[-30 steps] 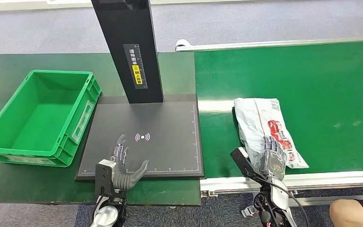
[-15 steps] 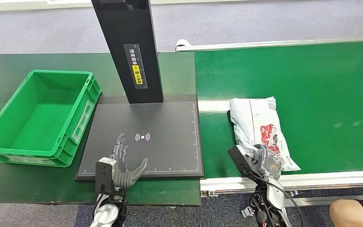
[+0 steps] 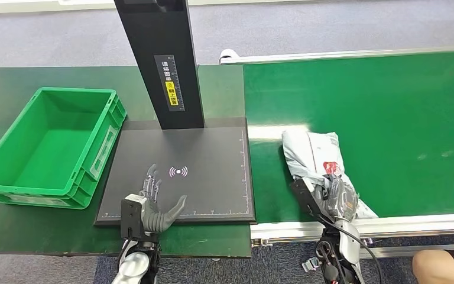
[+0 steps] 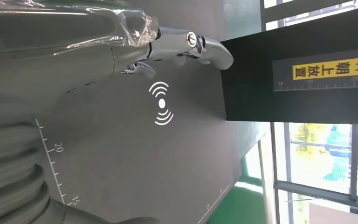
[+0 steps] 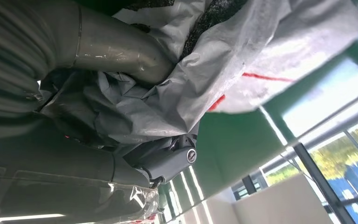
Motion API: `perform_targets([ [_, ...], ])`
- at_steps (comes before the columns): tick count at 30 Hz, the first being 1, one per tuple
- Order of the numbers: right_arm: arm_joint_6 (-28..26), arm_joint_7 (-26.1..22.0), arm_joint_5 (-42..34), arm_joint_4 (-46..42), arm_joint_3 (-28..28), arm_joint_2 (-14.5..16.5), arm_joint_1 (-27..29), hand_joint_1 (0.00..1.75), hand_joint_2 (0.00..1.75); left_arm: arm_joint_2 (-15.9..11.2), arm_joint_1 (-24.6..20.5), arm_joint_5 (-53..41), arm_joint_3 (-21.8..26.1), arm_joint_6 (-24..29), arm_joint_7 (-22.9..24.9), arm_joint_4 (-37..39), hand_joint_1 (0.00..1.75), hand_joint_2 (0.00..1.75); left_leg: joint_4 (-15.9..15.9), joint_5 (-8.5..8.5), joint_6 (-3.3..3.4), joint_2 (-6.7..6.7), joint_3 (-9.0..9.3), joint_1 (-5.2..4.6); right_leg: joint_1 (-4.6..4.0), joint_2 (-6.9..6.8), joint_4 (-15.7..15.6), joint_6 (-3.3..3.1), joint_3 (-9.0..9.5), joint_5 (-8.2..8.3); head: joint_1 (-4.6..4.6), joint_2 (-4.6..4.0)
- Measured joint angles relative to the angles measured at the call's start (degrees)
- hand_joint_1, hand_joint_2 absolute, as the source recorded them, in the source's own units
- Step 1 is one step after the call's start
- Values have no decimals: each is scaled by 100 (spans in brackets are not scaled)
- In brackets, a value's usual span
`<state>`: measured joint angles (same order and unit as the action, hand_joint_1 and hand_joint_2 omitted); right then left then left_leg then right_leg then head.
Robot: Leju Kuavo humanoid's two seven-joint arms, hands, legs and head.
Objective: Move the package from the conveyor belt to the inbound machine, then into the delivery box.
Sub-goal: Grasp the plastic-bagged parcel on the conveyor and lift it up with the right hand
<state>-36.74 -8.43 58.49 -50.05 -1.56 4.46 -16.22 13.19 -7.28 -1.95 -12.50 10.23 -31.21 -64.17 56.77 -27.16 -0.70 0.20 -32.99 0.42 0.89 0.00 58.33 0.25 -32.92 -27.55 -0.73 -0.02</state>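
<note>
A grey plastic package [image 3: 315, 155] with red print lies on the green conveyor belt [image 3: 390, 112], near its front left corner. My right hand [image 3: 334, 197] grips its near end; in the right wrist view the thumb [image 5: 116, 51] and fingers [image 5: 168, 161] are closed around crumpled grey wrap [image 5: 205, 79]. My left hand [image 3: 152, 208] hovers open with its fingers apart over the front of the black inbound machine pad [image 3: 213, 154], just short of the white scan mark [image 3: 178, 172], which shows again [image 4: 162, 103] in the left wrist view. The green delivery box [image 3: 47, 148] stands empty at the left.
The machine's black post [image 3: 161, 59] with a yellow label rises behind the pad. A silver rail [image 3: 366, 226] edges the belt's front. A person's knee [image 3: 440, 267] shows at the bottom right corner.
My right hand has closed on the package's near end and begun to lift it, crumpling it. The left hand has barely moved.
</note>
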Motion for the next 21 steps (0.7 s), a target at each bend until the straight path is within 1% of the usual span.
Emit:
perform_targets([
  [2,9,-260,-335,-438,33,-1,179,175,175,1,37,-17,3,42,-22,-113,0,175,0,0,0,-3,-4,0,0,0,0,0,-1,0,0,0],
  [6,192,-736,-861,-1695,286,-14,601,175,175,-39,232,-123,39,242,-114,-611,0,175,-1,-1,0,4,-10,0,-1,0,1,-1,-8,-1,1,0],
  [8,317,-833,-975,-2229,507,-29,719,175,175,-79,341,-208,110,365,-156,-904,0,175,-2,-1,0,6,-13,1,-2,1,1,-2,-11,-1,1,0],
  [10,403,-844,-1036,-2607,780,-54,716,175,175,-120,411,-287,225,453,-183,-1171,0,175,-3,0,-1,7,-14,3,-3,1,2,-2,-13,-1,1,1],
  [13,439,-789,-1081,-2904,1163,-100,587,175,175,-160,435,-368,388,483,-195,-1452,0,175,-3,4,-1,6,-12,5,-5,0,1,-2,-10,-1,0,0],
  [15,439,-760,-1099,-3005,1324,-126,528,175,175,-178,437,-392,450,481,-195,-1559,0,175,-2,6,1,4,-11,4,-5,-2,2,-2,-6,-1,-1,0],
  [21,433,-750,-1117,-3166,1540,-185,499,175,175,-201,446,-405,539,478,-195,-1698,0,175,-1,5,3,-4,-13,2,-2,-2,1,-1,-6,0,0,0],
])
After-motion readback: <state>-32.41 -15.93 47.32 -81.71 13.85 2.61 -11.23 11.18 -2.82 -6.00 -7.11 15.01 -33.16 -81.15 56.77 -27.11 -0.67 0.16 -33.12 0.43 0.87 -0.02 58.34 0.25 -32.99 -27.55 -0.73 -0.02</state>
